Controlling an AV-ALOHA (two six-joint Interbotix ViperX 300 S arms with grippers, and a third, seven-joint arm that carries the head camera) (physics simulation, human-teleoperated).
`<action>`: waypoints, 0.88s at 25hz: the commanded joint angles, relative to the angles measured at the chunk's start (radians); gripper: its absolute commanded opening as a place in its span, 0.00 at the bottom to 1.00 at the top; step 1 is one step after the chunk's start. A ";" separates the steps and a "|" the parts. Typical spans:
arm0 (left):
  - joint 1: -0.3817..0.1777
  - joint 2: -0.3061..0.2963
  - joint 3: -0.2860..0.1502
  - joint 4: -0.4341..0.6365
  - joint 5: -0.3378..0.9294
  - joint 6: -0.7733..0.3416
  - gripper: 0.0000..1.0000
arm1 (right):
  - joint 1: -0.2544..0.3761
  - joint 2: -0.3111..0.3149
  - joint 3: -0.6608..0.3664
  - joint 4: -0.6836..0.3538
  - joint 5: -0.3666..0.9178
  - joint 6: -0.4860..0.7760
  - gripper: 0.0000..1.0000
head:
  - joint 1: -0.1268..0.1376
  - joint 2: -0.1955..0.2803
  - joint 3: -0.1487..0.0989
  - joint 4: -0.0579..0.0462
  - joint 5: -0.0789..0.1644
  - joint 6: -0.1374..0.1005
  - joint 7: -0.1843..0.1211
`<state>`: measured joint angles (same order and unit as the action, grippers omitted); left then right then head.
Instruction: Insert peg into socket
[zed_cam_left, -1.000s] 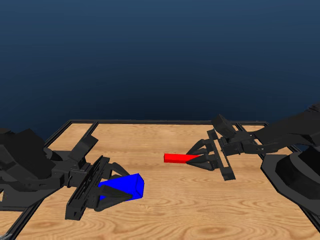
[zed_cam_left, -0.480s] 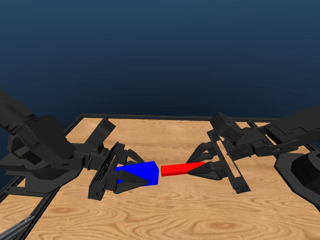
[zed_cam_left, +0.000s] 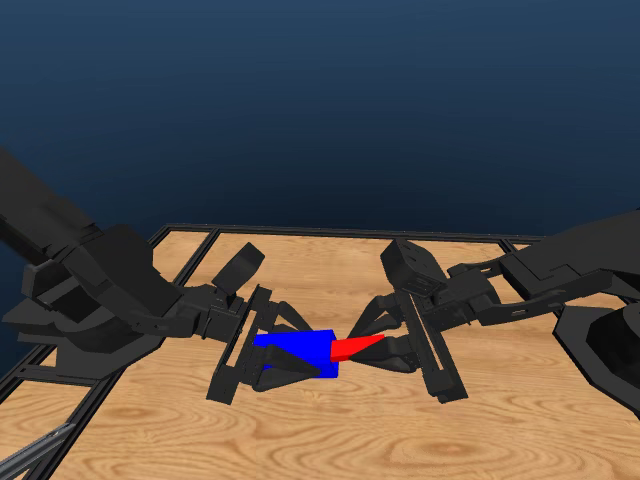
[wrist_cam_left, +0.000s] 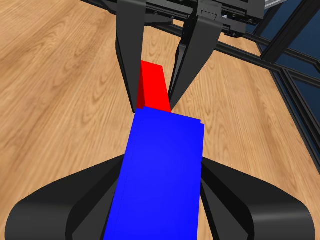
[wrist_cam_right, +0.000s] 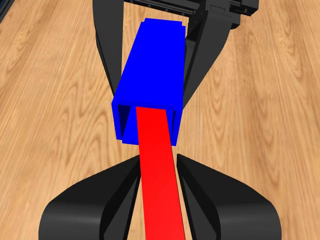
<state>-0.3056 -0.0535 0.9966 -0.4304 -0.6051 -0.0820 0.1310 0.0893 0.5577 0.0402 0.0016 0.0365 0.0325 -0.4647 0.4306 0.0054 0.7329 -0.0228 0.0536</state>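
The blue socket (zed_cam_left: 298, 354) hangs above the table, held by my left gripper (zed_cam_left: 300, 350), which is shut on it. My right gripper (zed_cam_left: 385, 345) is shut on the red peg (zed_cam_left: 352, 347). The peg's free end sits inside the socket's open mouth. In the right wrist view the peg (wrist_cam_right: 157, 170) runs from between my jaws into the hollow end of the socket (wrist_cam_right: 152, 75). Looking along the left wrist, the socket (wrist_cam_left: 162, 175) fills the gap between the jaws, and the peg (wrist_cam_left: 154, 92) emerges from its far end between the other arm's fingers.
The wooden table (zed_cam_left: 330, 440) has a black frame (zed_cam_left: 180, 245) along its edges. Both arm bodies reach in from left and right and meet near the middle.
Both grippers have closed the gap between them. The peg's tip, just short of the socket half a second ago, is now inside its opening. The head camera has also shifted.
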 joint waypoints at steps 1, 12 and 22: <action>0.014 0.029 -0.059 0.031 0.026 -0.016 0.00 | 0.007 0.039 -0.112 -0.019 0.021 0.016 0.00 | 0.002 -0.016 -0.006 0.000 -0.008 -0.002 0.001; 0.017 0.032 -0.061 0.047 0.104 -0.067 0.00 | 0.004 0.028 -0.052 -0.031 0.106 0.133 1.00 | 0.000 -0.032 -0.001 0.001 -0.004 0.002 0.002; 0.007 0.052 -0.070 0.065 0.136 -0.126 0.00 | 0.018 -0.065 0.090 -0.034 0.081 0.236 0.51 | -0.024 -0.049 0.007 -0.003 0.000 0.012 0.012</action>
<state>-0.2975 0.0081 0.9524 -0.3686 -0.4531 -0.2027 0.1422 0.0520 0.6607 0.0061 0.1132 0.2607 0.0158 -0.4991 0.4443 0.0030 0.7412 -0.0134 0.0613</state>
